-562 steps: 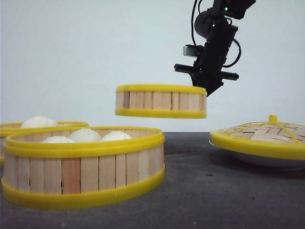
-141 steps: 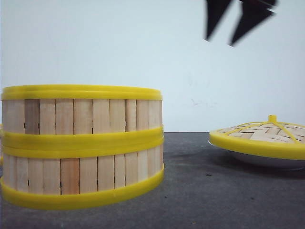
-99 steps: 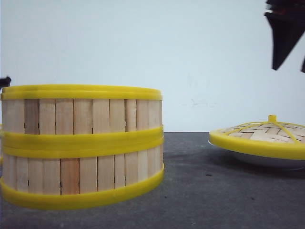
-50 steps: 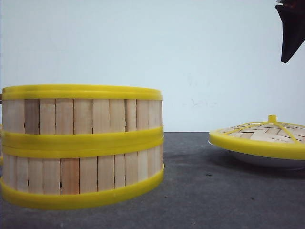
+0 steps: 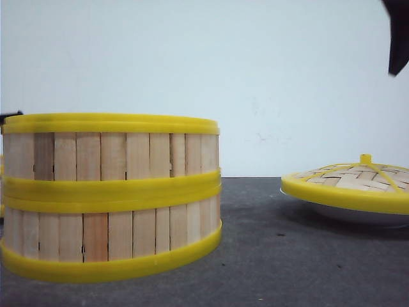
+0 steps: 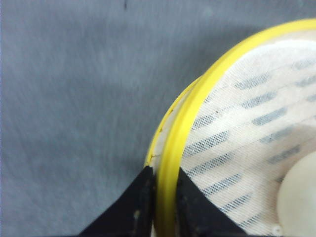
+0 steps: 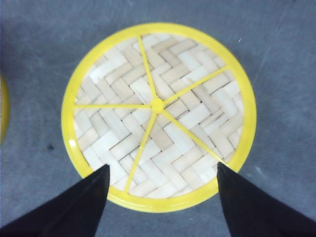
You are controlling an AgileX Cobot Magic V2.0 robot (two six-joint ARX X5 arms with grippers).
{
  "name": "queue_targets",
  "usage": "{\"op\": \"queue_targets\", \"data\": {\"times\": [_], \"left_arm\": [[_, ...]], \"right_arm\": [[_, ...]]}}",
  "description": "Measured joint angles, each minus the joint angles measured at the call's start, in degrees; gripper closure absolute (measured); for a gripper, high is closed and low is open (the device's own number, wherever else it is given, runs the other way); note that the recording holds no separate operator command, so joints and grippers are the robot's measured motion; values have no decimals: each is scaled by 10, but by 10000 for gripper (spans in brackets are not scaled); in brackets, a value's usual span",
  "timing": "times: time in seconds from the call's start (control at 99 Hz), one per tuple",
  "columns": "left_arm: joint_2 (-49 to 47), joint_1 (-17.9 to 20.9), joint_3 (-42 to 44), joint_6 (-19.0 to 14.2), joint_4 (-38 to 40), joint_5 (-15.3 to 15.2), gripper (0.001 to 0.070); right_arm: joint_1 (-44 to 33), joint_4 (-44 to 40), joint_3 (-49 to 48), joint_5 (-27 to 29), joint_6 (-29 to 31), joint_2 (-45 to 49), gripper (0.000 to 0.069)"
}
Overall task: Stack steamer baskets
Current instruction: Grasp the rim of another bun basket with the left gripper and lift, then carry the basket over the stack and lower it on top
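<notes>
Front view: two steamer baskets (image 5: 112, 195) stand stacked on the dark worktop (image 5: 268, 256), well to the left of the woven lid (image 5: 348, 182), which rests on a white plate (image 5: 358, 214). A third basket barely shows behind the stack. Only a dark tip of the right claw (image 5: 399, 38) shows above the lid, so this view does not show how its jaws are set.

Left wrist view: the left claw (image 6: 162, 190) pinches the yellow rim (image 6: 197, 103) of a basket, one finger outside the wall, one inside; a pale bun (image 6: 298, 197) lies on the cloth liner.

Right wrist view: the right claw (image 7: 163, 197) hangs spread wide above the lid, holding nothing.

The baskets look light and stiff, but the plastic rim is probably slick; a grip across the wall beneath the rim seems safest, lifted level to keep the buns seated.
</notes>
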Motion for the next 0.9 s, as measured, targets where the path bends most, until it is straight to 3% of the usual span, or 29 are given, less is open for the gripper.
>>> {"op": "queue_targets", "data": {"times": [0.333,0.566,0.899], "left_arm": [[0,2,163,17,-136,44,681],[-4,-2,243,28,-223,125,681],[-124,-77,243,47,-290,128,681]], "right_arm": [[0,-40,0,0,0,-55,266],[0,-42,0,0,0,-55,266],[0,-40,0,0,0,-55,266]]}}
